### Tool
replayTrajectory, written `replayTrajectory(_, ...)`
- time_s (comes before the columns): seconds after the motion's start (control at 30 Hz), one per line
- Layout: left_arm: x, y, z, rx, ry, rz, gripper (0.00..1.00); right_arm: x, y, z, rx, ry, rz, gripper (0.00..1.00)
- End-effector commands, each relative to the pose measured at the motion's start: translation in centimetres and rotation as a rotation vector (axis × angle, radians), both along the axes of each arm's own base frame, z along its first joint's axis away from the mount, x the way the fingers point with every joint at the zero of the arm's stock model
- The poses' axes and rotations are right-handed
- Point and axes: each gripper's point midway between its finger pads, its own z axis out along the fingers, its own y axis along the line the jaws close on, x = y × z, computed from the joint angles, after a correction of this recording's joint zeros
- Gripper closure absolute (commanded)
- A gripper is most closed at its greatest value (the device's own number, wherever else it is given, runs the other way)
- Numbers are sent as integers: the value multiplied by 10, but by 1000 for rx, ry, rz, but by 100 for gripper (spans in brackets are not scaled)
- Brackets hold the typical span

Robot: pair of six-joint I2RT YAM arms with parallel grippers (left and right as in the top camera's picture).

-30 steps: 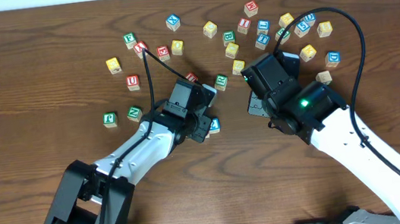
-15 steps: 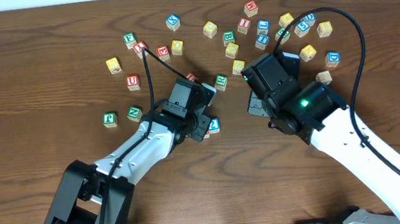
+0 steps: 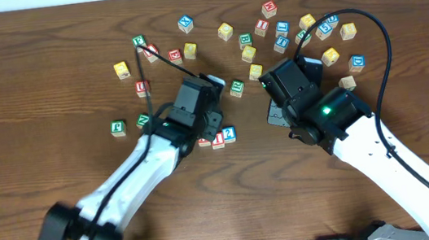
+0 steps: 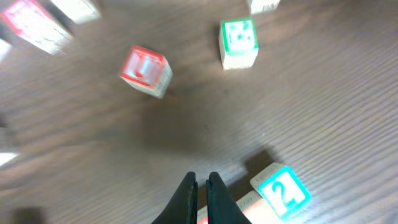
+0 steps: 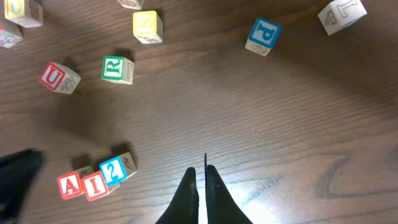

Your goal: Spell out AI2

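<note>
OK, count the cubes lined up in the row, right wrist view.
3. Red A at the left end, red I in the middle, blue 2 at the right end, angled slightly. None appears hidden.

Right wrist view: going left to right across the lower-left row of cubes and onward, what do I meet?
red A cube → red I cube → blue 2 cube → right gripper, shut

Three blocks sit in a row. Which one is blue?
The 2 block, at one end of the row. The I block beside it and the A block are both red.
</note>
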Motion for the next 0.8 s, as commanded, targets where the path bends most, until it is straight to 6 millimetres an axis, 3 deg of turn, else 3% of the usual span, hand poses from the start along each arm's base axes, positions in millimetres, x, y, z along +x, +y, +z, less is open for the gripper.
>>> replayTrajectory(0.0, 7, 10, 48, -22, -110, 62, 93, 1, -2, 6, -12, -22, -7, 99)
replayTrajectory(0.2, 3, 58, 85, -17, -164, 192, 93, -1, -4, -2, -38, 9, -7, 99)
replayTrajectory(0.37, -4, 96, 106, -167, -119, 183, 93, 2, 1, -30, -115, 87, 53, 99)
replayTrajectory(0.6, 2, 165, 94, -155, -81, 373, 93, 0, 23, -66, -196, 164, 169, 99)
replayTrajectory(0.77, 1, 181, 87, -164, -54, 441, 93, -4, 39, -82, -223, 186, 232, 99)
